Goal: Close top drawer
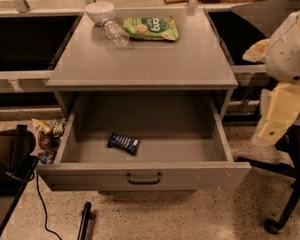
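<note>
The top drawer (pixel 140 176) is pulled out far from the grey cabinet (pixel 140 59). Its flat grey front panel faces me, with a small dark bar handle (pixel 144 178) at the centre. A dark snack bar (pixel 123 143) lies inside on the drawer floor, left of the middle. My gripper (pixel 277 115), a cream-coloured end piece on the white arm (pixel 290 54), hangs at the right edge of the view. It is to the right of the drawer's right side, above floor level, and touches nothing.
On the cabinet top stand a white bowl (pixel 100 10), a clear bottle on its side (pixel 115 33) and a green snack bag (pixel 151 28). A black chair base (pixel 285 204) is on the floor at the right. A dark bag and cable (pixel 12 159) lie at the left, and a black bar (pixel 84 221) lies in front.
</note>
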`<action>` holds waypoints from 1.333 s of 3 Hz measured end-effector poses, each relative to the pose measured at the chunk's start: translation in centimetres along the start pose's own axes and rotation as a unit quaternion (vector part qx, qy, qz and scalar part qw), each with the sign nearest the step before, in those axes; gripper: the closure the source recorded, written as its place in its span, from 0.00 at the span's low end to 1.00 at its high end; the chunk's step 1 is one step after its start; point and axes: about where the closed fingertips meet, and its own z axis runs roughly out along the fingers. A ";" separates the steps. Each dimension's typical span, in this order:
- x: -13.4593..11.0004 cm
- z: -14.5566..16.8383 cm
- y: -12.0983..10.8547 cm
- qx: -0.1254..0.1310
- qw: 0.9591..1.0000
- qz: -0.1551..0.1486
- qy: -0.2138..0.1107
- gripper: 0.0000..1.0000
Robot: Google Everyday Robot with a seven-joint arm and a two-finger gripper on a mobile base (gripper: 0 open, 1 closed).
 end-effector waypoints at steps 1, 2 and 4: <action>-2.9 4.0 3.6 -0.046 0.996 -0.057 -0.059 0.00; -5.0 7.2 7.5 -0.082 0.987 -0.098 -0.096 0.18; -5.7 11.1 11.0 -0.120 0.981 -0.106 -0.108 0.65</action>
